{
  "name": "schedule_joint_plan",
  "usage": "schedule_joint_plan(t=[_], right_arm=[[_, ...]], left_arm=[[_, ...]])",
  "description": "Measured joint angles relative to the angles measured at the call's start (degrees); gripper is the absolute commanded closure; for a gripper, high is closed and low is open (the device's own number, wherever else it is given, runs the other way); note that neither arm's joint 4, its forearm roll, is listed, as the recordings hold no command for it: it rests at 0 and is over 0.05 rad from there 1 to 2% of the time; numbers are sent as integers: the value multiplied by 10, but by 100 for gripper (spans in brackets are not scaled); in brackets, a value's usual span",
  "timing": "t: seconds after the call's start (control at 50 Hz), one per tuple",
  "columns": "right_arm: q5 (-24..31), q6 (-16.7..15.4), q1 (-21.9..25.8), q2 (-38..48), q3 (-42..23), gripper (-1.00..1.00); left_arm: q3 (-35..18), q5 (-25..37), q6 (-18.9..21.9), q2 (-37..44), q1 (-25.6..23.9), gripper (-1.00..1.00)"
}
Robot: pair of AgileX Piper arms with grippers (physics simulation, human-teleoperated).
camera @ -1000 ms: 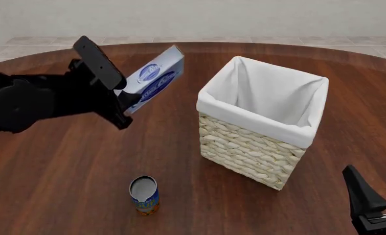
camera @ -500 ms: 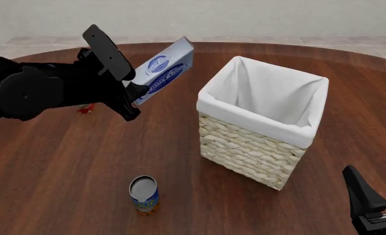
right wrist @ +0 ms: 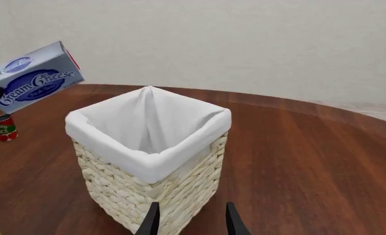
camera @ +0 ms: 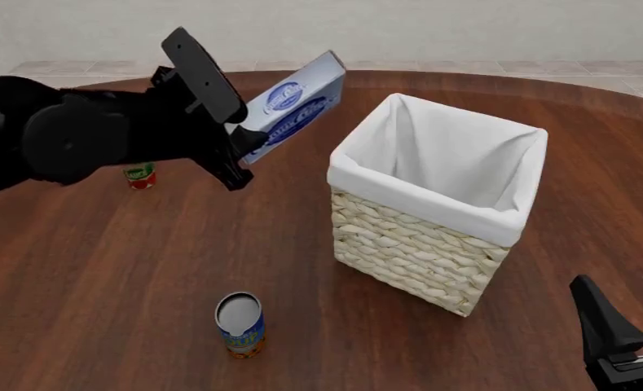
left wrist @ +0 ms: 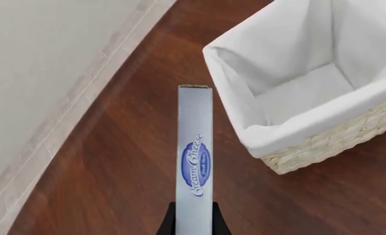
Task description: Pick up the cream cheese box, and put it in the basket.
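Cream cheese box (camera: 296, 107) — flat, long carton, pale grey-white card with blue oval logos and cursive lettering, one narrow red end. Held in the air by my left gripper (camera: 237, 153), jaws closed on its lower end; it tilts up and away toward the basket, clear of the table, its top corner near the basket's far-left rim but not over the opening.

Basket (camera: 414, 244) — large, square, cream woven wicker, coarse plaited bands on the walls. A smooth white cloth liner is folded over the rim and sags into the inside, which shows only cloth. It stands upright on the table, to the right of the box.

Blue-orange can (camera: 240, 325) — short cylinder, pale top, upright near the front edge of the view, well apart from the basket.

Small red can (camera: 139, 175) — upright, partly hidden behind my left arm.

My right gripper (right wrist: 191, 220) — dark, pointed fingers spread apart, holding nothing, low at the near right, facing the basket's wicker wall.

Table (camera: 136, 269) — round, glossy dark red-brown wood with long grain. Beyond its far edge: pale tiled floor and a plain cream wall. Open tabletop lies all around the basket.
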Motion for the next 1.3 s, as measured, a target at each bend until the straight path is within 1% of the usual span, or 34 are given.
schedule_joint_plan(t=[1.3], right_arm=[[3, 6, -2, -3, 0, -100]], left_arm=[[-89, -4, 7, 74, -73, 100]])
